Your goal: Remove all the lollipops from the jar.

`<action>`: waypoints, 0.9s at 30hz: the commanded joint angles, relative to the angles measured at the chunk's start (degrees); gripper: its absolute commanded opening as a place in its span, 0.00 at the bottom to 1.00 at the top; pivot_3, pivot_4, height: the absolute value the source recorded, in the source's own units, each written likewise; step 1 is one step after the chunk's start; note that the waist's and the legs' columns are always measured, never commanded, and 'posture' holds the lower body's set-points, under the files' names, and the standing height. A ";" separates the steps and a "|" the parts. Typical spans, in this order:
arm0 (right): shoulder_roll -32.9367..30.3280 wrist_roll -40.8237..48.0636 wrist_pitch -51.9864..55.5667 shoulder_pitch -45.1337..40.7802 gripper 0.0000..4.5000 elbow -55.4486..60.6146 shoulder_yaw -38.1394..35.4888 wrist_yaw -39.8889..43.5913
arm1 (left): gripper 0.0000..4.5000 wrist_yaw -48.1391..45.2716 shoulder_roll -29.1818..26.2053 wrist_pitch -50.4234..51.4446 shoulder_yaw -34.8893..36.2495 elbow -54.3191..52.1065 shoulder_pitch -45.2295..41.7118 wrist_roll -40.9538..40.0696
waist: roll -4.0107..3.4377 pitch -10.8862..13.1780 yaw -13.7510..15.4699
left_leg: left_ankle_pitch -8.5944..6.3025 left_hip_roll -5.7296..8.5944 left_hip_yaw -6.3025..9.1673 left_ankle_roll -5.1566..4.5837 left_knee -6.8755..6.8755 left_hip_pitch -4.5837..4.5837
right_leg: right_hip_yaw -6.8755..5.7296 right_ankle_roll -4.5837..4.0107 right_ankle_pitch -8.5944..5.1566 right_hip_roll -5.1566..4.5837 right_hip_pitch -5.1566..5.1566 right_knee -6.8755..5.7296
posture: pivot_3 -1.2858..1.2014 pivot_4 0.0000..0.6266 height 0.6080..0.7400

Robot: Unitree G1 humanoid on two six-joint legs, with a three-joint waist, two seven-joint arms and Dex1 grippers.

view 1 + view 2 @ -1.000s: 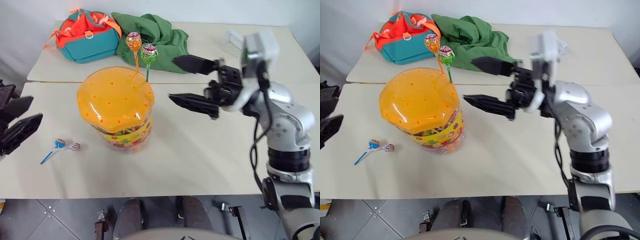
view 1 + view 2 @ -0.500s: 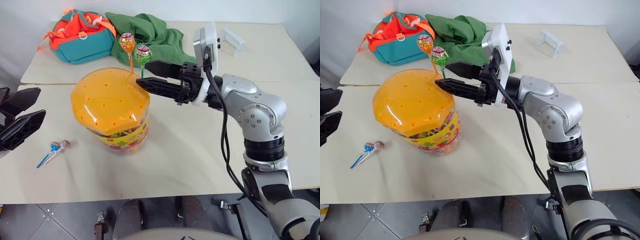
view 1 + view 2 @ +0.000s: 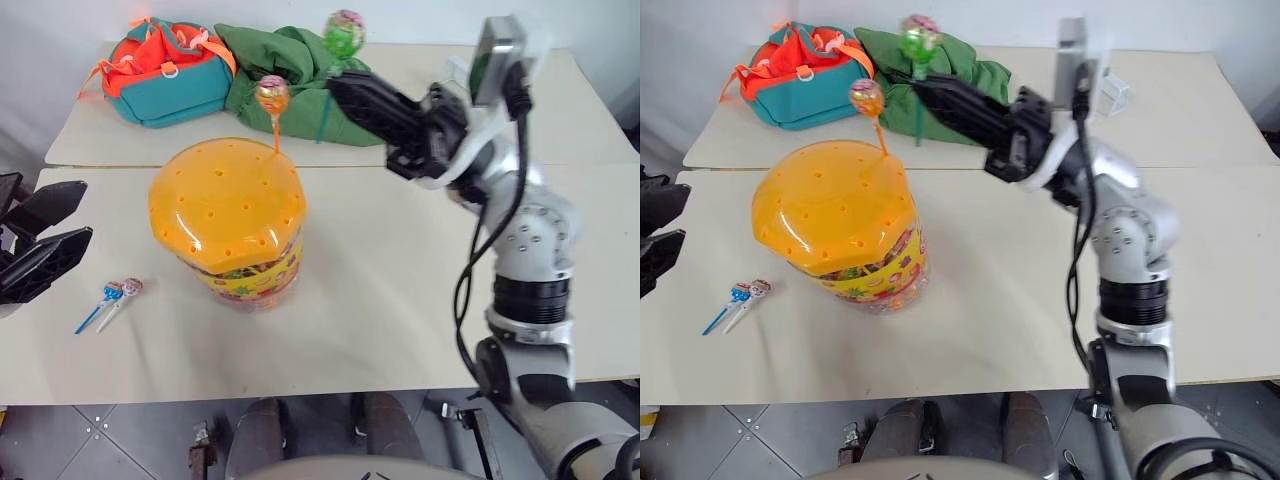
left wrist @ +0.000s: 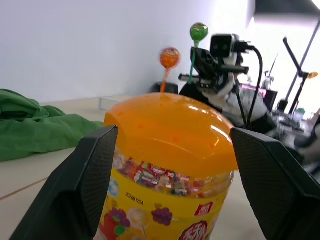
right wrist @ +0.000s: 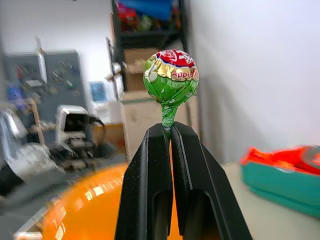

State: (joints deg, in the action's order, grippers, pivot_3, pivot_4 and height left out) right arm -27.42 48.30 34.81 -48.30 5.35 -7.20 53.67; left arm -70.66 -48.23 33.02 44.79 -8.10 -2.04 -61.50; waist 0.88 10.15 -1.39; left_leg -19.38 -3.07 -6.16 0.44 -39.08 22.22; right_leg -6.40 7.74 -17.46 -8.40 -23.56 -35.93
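Observation:
The jar (image 3: pixel 228 215), a clear tub with a domed orange lid full of holes, stands left of centre on the table. An orange lollipop (image 3: pixel 270 96) sticks upright from the far edge of the lid. My right gripper (image 3: pixel 338 85) is raised above and behind the jar, shut on the stick of the green lollipop (image 5: pixel 170 76), which is clear of the lid. A blue lollipop (image 3: pixel 112 293) and a pink one (image 3: pixel 131 286) lie on the table to the jar's left. My left gripper (image 3: pixel 72 218) is open at the left edge, facing the jar without touching it.
A teal and orange bag (image 3: pixel 165 65) and a crumpled green garment (image 3: pixel 290 70) lie on the far table behind the jar. A small clear stand (image 3: pixel 1115 90) sits at the back right. A seam runs between the two tables.
My right gripper closed on the green lollipop's stick and lifted it up and to the right, out of the lid. The orange lollipop stays in place. My left gripper has moved a little toward the jar.

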 commanded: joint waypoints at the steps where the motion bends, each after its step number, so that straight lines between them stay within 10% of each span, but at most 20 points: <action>1: -15.14 -5.19 5.15 1.08 0.01 -4.83 0.43 7.76 | 0.85 -4.81 -2.27 -2.85 0.01 -2.12 1.76 2.58 | 0.00 0.00 0.11 | -0.02 0.01 -0.01 -0.03 0.01 0.01 | 0.01 0.00 0.00 -0.01 -0.01 0.02 | 0.52 0.24 1.00; 8: -38.03 -21.63 1.80 12.99 0.01 -11.84 12.72 21.95 | 0.85 -11.25 -1.76 -6.70 0.72 -4.50 7.99 5.52 | -0.06 0.03 -0.60 | -0.05 -0.10 -0.39 -0.04 0.15 -0.07 | 0.07 -0.01 -0.01 0.01 -0.10 0.16 | 0.52 0.24 1.00; 17: -32.99 -34.37 -13.14 17.58 0.01 -24.92 15.33 20.04 | 0.85 -10.14 0.64 -8.97 0.30 -5.83 10.71 5.86 | -0.09 0.04 -0.30 | -0.05 -0.20 -0.70 -0.03 -0.07 -0.12 | 0.12 -0.01 -0.01 -0.03 -0.14 0.15 | 0.52 0.24 1.00; 27: -25.40 -18.53 -16.59 11.08 0.60 -20.04 4.03 32.37 | 0.85 -4.43 2.66 -6.30 1.91 -5.53 10.30 1.05 | -0.14 0.07 -0.20 | -0.05 -0.21 -0.64 -0.03 -0.06 -0.12 | 0.09 -0.01 -0.01 -0.02 -0.13 0.14 | 0.52 0.24 1.00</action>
State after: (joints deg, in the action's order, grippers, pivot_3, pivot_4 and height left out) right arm -53.10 25.27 16.28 -35.54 -18.42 0.21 84.46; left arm -76.94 -46.10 26.38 44.23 -12.80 8.79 -57.83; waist 0.74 10.23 -1.59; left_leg -19.43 -3.29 -6.80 0.40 -39.14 22.09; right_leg -6.31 7.73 -17.46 -8.42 -23.68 -35.80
